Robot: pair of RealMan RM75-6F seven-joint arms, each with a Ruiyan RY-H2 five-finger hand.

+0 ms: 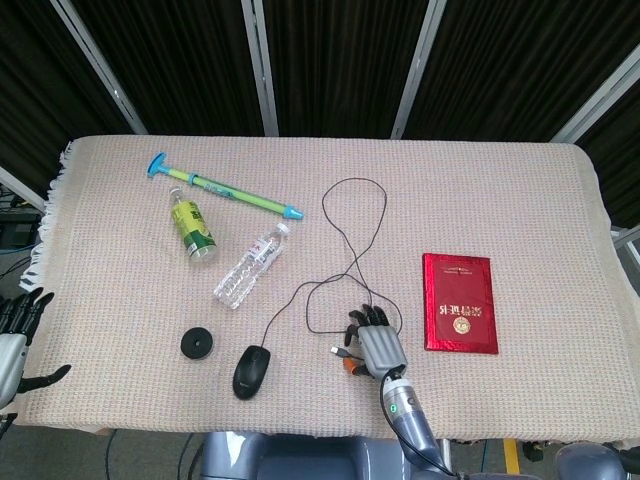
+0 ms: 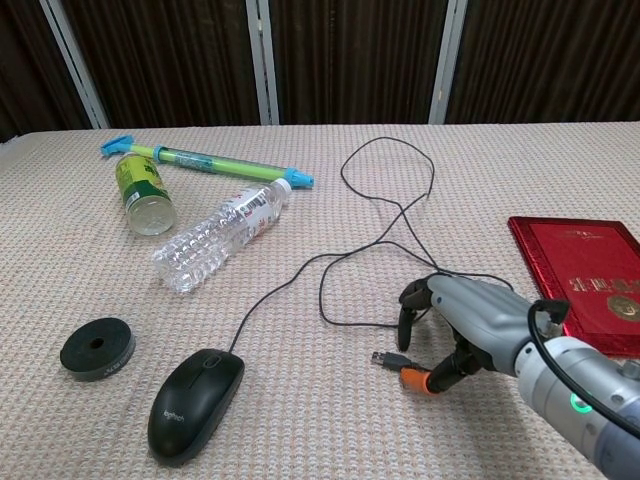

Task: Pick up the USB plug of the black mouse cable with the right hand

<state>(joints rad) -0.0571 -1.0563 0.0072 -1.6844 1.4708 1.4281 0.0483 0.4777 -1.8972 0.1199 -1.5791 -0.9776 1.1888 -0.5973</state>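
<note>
Right hand (image 2: 462,325) sits low over the beige woven tablecloth (image 1: 520,200), palm down, fingers curled around the USB plug (image 2: 385,359) of the black mouse cable (image 2: 375,215); dark fingertips (image 2: 405,325) just above the plug, orange-tipped thumb (image 2: 418,381) just beside it on the near side, cannot tell whether they touch, plug lies flat on the cloth, not lifted, so the hand grips nothing and is spread around it. In head view the same hand (image 1: 374,344) is at the near edge of the table, plug (image 1: 338,351) poking out to its left. Cable loops away from the plug, runs up to a wide loop mid-table and back down to the black mouse (image 2: 196,402), logo on its near end too small to read. Black disc (image 2: 97,347) left of the mouse. Clear plastic water bottle (image 2: 222,236) lying on its side, white cap, label unreadable; green-yellow labelled bottle (image 2: 142,194) beside it, print illegible. Green and blue water squirter tube (image 2: 205,161) behind both. Red booklet (image 1: 460,302) right of the hand, gold emblem and gold characters, not legible. Left hand (image 1: 18,335) at far left table edge, fingers apart, holding nothing
</note>
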